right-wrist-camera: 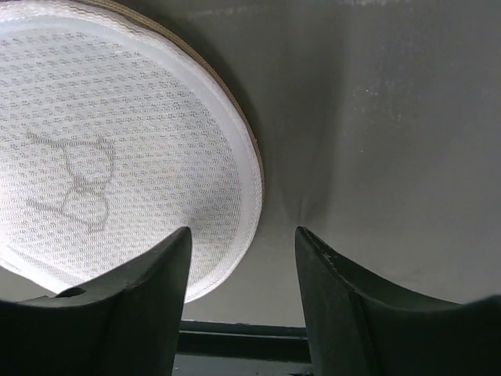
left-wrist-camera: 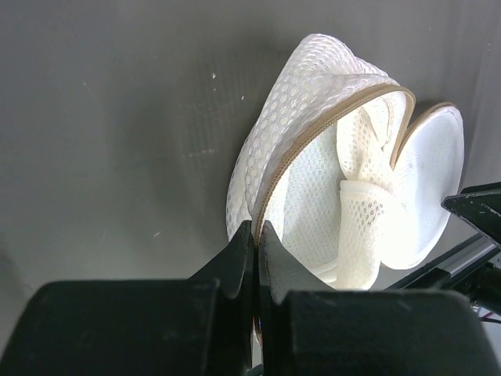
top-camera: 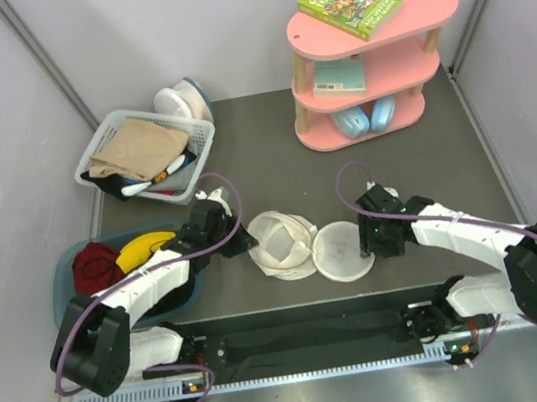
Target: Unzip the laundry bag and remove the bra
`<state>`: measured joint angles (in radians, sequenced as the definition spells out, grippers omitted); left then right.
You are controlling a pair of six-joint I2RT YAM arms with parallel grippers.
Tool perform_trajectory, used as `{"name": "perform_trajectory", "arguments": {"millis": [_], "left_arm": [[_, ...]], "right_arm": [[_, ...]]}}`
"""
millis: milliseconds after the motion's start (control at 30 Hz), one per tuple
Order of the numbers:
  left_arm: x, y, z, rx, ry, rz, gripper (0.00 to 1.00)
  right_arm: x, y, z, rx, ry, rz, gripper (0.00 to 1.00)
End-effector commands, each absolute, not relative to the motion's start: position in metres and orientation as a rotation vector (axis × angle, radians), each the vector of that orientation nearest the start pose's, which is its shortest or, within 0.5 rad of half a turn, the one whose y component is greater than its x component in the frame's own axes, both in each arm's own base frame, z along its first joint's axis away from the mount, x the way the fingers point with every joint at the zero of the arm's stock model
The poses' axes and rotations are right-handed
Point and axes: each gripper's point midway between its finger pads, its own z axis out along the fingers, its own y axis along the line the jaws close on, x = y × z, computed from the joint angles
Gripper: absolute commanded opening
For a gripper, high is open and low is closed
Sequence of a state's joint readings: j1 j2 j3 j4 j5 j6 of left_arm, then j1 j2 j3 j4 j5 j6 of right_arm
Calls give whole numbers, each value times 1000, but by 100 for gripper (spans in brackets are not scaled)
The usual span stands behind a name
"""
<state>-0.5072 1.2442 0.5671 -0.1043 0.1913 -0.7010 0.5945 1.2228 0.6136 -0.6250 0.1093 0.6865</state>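
The laundry bag [top-camera: 280, 242] lies open in the middle of the table, split into two round cream mesh halves with a tan zipper rim. The left half stands tilted up; the right half [top-camera: 342, 251] lies flat. My left gripper [top-camera: 246, 246] is shut on the tan rim of the raised half [left-wrist-camera: 313, 117], its jaws [left-wrist-camera: 257, 235] pinching the edge. A folded white mesh piece [left-wrist-camera: 362, 227] shows inside; I cannot tell whether it is the bra. My right gripper [top-camera: 368, 243] is open and empty at the flat half's right edge [right-wrist-camera: 102, 157], low over the table [right-wrist-camera: 243, 233].
A white slatted basket [top-camera: 145, 154] with tan cloth stands at the back left. A blue tub [top-camera: 72, 291] with a red cloth and a banana lies under my left arm. A pink shelf [top-camera: 373, 54] with a book and headphones stands at the back right.
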Motion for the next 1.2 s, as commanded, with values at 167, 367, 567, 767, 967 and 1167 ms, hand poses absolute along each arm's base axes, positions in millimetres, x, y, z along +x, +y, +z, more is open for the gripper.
{"name": "perform_trajectory", "arguments": {"millis": [167,367,567,767,967,1167], "left_arm": [[256,-211,86,-84,2400,-808,0],[259,-207,90,-92,2389,-779,0],[272,-202,110,-88,2336,-716,0],[285,-212,125,-81,2285,-762,0],[300,-239,117,-75,2273,-862,0],[311,-259,100,-53,2309,-865,0]], "right_arm": [[174,121,6,213,2832,116,37],[190,111,20,196,2786,46,0],[229,70,82,203,2642,-166,0],[255,39,148,205,2504,-343,0],[274,46,169,181,2463,-322,0],[287,64,174,143,2459,-306,0]]}}
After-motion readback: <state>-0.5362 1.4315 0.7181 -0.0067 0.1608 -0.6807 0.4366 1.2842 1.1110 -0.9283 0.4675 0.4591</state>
